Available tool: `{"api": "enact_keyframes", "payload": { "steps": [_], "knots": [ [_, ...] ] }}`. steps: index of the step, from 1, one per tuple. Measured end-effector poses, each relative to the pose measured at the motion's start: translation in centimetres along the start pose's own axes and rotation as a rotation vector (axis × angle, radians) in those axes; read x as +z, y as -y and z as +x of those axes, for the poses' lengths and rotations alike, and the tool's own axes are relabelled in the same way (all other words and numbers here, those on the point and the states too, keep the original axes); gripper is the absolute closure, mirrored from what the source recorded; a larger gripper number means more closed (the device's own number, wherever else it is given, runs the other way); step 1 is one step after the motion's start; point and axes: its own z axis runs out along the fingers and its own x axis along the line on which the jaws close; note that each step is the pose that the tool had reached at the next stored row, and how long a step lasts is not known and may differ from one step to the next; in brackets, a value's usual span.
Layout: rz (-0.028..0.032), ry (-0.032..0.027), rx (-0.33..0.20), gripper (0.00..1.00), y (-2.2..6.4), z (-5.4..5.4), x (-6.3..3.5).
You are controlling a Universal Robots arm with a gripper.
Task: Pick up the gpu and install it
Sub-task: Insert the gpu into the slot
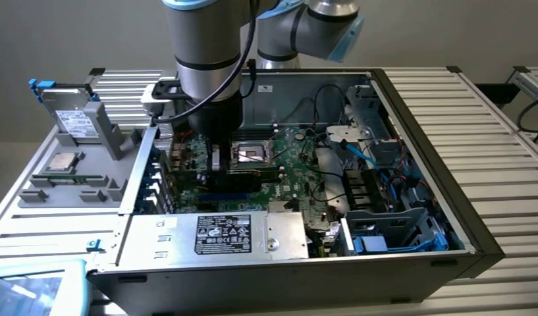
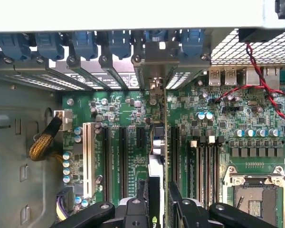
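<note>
Well away from the gripper point(image 1: 223, 168), on the exterior view's left, a grey tray point(image 1: 40, 210) lies beside the computer case point(image 1: 444, 197). It carries an upright hard drive point(image 1: 76, 122) and a square processor chip point(image 1: 62, 162), both far from the fingers.

Nearer the gripper, inside the case and towards the camera, is the silver power supply point(image 1: 223, 234) with its black label.

The arm comes straight down into the case. The gripper hangs low over the green motherboard point(image 1: 291, 161), its fingers point(image 2: 133, 211) pressed together on the gpu point(image 2: 156, 142). In the wrist view the card stands on edge between the two fingers and runs away from them across the board. Its metal bracket reaches the row of slot covers with blue latches point(image 2: 85, 42) at the case wall. It stands in line with the long black expansion slots point(image 2: 123, 156) on either side, with a white slot point(image 2: 89, 156) further out. Whether its lower edge is seated in a slot cannot be told. In the exterior view the gpu shows as a dark slab just under the gripper.

Just beside the gripper on the exterior view's right is the open processor socket point(image 1: 251, 153). Red wires point(image 2: 261, 80) cross the board beyond it.

Well apart on the far right, a drive cage point(image 1: 383, 230) holds blue cables.
</note>
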Motion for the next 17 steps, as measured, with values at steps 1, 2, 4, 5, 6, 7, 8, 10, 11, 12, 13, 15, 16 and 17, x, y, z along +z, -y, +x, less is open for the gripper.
{"api": "enact_keyframes", "payload": {
  "steps": [1,2,4,5,6,7,8,10,11,12,13,15,16,17],
  "knots": [
    [-0.0026,0.0049,0.001,0.73,0.0,0.01,0.02],
    [-0.0056,0.0095,0.003,0.73,0.0,0.02,0.04],
    [-0.0089,0.0128,0.004,0.73,-0.01,0.01,0.05],
    [-0.0095,0.0131,0.005,0.73,-0.01,0.01,0.05],
    [-0.0104,0.0133,0.005,0.73,-0.01,0.02,0.06],
    [-0.0115,0.0133,0.005,0.73,-0.01,0.03,0.05],
    [-0.0121,0.0133,0.005,0.73,-0.01,0.03,0.05],
    [-0.0143,0.0135,0.005,0.73,0.01,0.07,0.06],
    [-0.0158,0.0136,0.005,0.73,0.05,0.09,0.06],
    [-0.0171,0.0135,0.005,0.73,0.1,0.11,0.05],
    [-0.0177,0.0134,0.005,0.73,0.15,0.12,0.05],
    [-0.0182,0.0134,0.005,0.73,0.19,0.12,0.05],
    [-0.0183,0.0135,0.005,0.73,0.21,0.12,0.05],
    [-0.0185,0.0134,0.005,0.73,0.27,0.12,0.05]
  ]
}}
